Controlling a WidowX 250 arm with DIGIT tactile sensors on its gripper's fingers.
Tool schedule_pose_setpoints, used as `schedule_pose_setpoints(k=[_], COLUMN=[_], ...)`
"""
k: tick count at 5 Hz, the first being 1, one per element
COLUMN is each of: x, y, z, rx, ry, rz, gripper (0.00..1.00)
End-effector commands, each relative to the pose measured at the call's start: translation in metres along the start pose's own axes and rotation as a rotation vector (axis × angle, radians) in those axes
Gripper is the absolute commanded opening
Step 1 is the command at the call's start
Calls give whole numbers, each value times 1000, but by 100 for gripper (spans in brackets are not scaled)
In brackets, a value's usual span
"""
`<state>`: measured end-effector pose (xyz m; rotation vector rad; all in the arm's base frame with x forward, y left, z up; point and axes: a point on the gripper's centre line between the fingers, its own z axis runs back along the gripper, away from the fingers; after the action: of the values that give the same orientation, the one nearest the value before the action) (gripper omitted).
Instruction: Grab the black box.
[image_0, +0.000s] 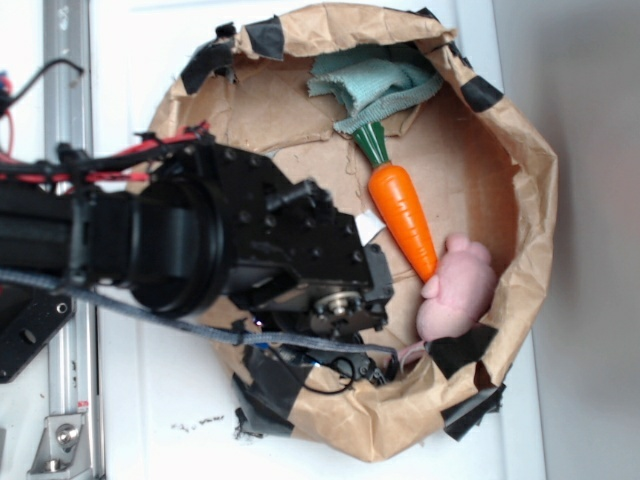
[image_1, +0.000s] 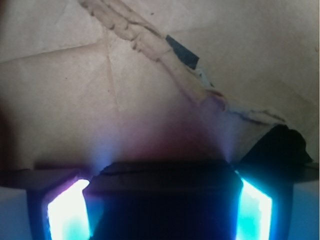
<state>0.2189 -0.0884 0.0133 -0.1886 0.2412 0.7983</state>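
In the wrist view the black box (image_1: 165, 210) fills the whole space between my two glowing fingers, its creased top edge reaching both. My gripper (image_1: 163, 183) is closed against its sides, low over the brown paper floor (image_1: 100, 100). In the exterior view the black arm (image_0: 250, 240) reaches into the paper bowl from the left and hides both the box and the fingers beneath it.
An orange carrot (image_0: 405, 215) and a pink plush toy (image_0: 458, 290) lie to the right of the arm. A teal cloth (image_0: 375, 85) sits at the back. The taped brown paper rim (image_0: 530, 200) rings everything. A torn paper ridge (image_1: 165, 65) runs ahead of the fingers.
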Motion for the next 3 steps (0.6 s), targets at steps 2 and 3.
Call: schedule_pose_setpoints(k=[2,3], x=[2,11], y=[-8,2], z=[5,26], rx=[-22,-47], ry=[6,-49], rz=[0,-5], gripper=[0,0])
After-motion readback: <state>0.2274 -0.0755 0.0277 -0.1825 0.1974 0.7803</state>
